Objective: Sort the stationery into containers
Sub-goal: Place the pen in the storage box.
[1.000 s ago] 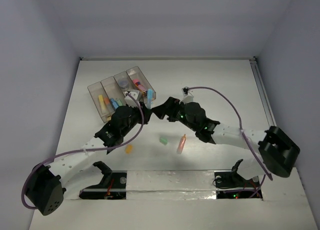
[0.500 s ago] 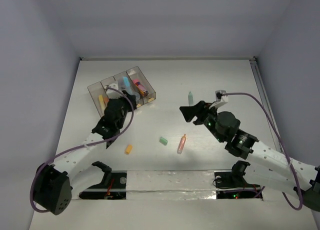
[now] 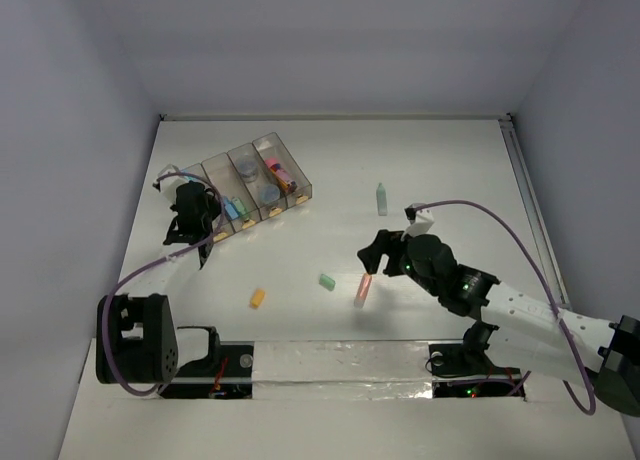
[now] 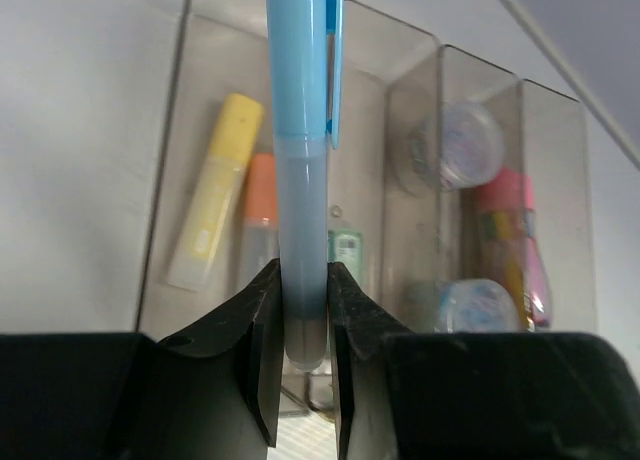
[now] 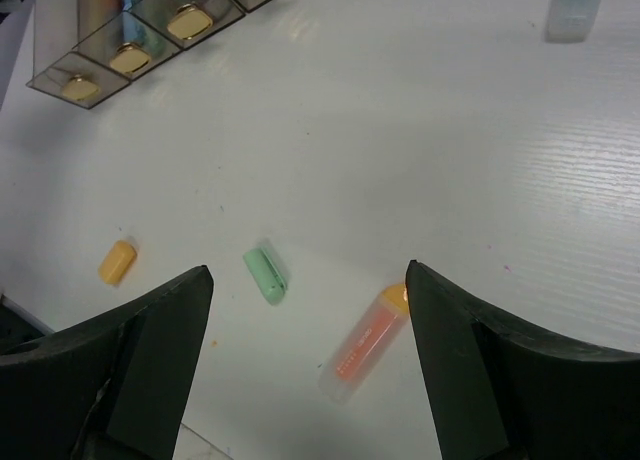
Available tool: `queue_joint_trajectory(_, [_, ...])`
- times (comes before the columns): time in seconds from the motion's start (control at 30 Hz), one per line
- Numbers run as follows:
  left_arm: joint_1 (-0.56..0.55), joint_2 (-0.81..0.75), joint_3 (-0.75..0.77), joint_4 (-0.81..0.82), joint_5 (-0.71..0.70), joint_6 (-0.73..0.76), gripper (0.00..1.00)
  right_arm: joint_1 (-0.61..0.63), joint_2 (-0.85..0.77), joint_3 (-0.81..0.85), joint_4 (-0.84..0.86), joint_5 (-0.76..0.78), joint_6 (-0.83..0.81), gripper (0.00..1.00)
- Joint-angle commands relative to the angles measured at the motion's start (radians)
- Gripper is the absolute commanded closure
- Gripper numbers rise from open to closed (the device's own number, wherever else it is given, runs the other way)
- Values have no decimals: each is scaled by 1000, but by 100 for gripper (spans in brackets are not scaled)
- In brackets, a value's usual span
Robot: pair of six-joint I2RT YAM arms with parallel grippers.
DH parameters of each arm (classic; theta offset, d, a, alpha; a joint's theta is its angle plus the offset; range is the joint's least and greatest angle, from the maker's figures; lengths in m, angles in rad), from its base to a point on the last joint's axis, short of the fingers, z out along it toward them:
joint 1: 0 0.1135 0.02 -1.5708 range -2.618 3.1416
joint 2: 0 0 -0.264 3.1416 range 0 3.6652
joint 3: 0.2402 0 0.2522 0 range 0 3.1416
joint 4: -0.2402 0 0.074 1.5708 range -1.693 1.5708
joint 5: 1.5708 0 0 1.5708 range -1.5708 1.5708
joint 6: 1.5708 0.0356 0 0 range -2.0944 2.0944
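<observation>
- Blue pen [image 4: 299,100] is being gripped near its lower end by the left gripper [image 4: 302,285], whose fingers are pressing on it from both sides. Its capped end is pointing out over the tray [image 4: 386,120].
- That tray is sitting at the far left of the table [image 3: 450,160], and it is already holding several pieces:
  - a yellow marker [image 4: 214,220] and an orange marker [image 4: 260,195] are lying side by side left of the pen;
  - two round pots [image 4: 458,145] are sharing the next visible compartment;
  - a pink marker [image 4: 512,230] is lying in the rightmost one.
- I am judging that the left arm is on the placing step. Its next move is calling for lining the pen up along one narrow compartment, lowering it between the walls, and only then letting go (the divider behind the pen is hidden, so I cannot tell which slot it is hanging over).
- Meanwhile the right gripper [image 5: 307,278] is hovering with its fingers spread wide and holding nothing.
- Loose pieces are lying on the table below the right gripper:
  - an orange pen [image 5: 365,342] is lying at a slant, close to the right finger;
  - a green block [image 5: 266,274] is lying just beside it;
  - a yellow block [image 5: 117,261] is lying further left;
  - a pale green marker [image 5: 575,10] is standing well apart at the far edge of the view.
- The right arm seems to be lining up a pick, probably the orange pen. That is calling for shifting sideways to centre on the pen, turning the fingers across its length, descending and closing.
</observation>
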Motion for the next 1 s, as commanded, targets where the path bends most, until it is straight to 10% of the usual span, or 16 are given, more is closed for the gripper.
queue_joint_trajectory(0.0, [32, 34, 8, 24, 7, -28, 99, 1, -8, -4, 28, -24, -33, 16])
queue_joint_trajectory(0.17, [33, 48, 2, 1, -53, -38, 89, 1, 7, 1, 60, -25, -48, 13])
queue_joint_trajectory(0.5, [33, -10, -19, 32, -31, -34, 12, 1, 44, 13, 67, -35, -60, 12])
queue_joint_trajectory(0.6, [4, -93, -33, 69, -3, -28, 8, 1, 72, 30, 69, -53, -71, 26])
queue_joint_trajectory(0.73, [-149, -197, -24, 99, 12, 19, 9, 1, 183, 105, 46, -111, -131, 76])
queue_joint_trajectory(0.97, [-354, -261, -67, 170, 157, 84, 24, 1, 371, 249, -66, -214, -221, 79])
